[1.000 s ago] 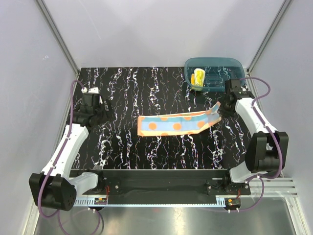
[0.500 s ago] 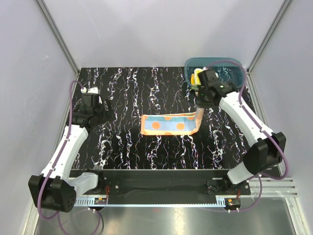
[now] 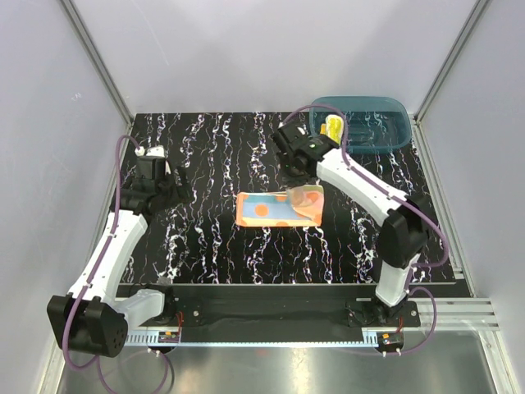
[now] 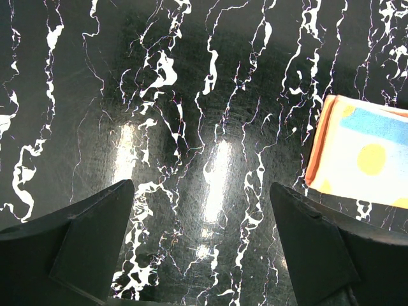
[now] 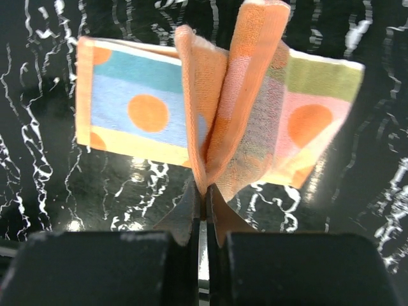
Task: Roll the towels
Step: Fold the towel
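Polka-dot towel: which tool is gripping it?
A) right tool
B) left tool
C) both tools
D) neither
A: the right tool is pinched shut on a raised fold of the polka-dot towel, while the left tool is open and apart from the towel, off its left end.

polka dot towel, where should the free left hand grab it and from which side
On the polka dot towel, probably the left short edge, coming from the left and above. That end lies flat on the table and faces the open left hand, while the shut right hand pinches the lifted, folded-over right end.
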{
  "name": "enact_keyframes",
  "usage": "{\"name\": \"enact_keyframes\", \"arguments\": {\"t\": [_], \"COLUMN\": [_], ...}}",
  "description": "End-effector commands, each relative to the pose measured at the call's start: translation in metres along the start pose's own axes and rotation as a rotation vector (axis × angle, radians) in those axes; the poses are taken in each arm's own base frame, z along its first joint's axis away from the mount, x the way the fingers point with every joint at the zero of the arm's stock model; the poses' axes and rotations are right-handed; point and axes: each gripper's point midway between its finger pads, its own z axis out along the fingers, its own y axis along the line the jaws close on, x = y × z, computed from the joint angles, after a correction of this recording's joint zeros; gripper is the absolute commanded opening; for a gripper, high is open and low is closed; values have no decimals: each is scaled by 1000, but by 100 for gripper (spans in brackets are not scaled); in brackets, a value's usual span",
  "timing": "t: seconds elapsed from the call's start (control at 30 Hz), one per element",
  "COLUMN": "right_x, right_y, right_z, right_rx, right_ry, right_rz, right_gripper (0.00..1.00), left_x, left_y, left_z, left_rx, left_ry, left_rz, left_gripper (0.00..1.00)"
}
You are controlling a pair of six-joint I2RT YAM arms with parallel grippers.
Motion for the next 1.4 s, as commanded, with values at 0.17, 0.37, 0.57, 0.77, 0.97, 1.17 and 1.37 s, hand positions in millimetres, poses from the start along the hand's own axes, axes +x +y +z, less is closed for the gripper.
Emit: {"name": "enact_keyframes", "arguments": {"t": [0.17,0.37,0.57,0.77,0.97,1.17,1.37], "right_x": [-8,11,44,38,3,11,37], "right_y": [66,101,130,146,141,77,-5], "right_z": [10,28,56,56,4,-13,14], "right_rx": [-100,-166,-212,-265,-286,-225,-224], "right_ry": [-29,12,82,68,-63,-70,12], "right_rz": [-50,-98,-149,-167,-158,-31,160], "right_gripper": [0,0,39,66,80,79,43], "left_x": [-11,-11,-10,-8,-4,12,20], "left_y": [-3,-2,0,3,-4,-50,-120], "left_z": [-4,-4,-2,1,7,15,28], "left_rx": [20,16,3,-15,19,166,261], "left_ry": [-45,-44,-38,-30,-10,67,118], "left_rz": [6,6,8,9,9,25,74], "left_gripper": [94,94,94,94,93,86,83]}}
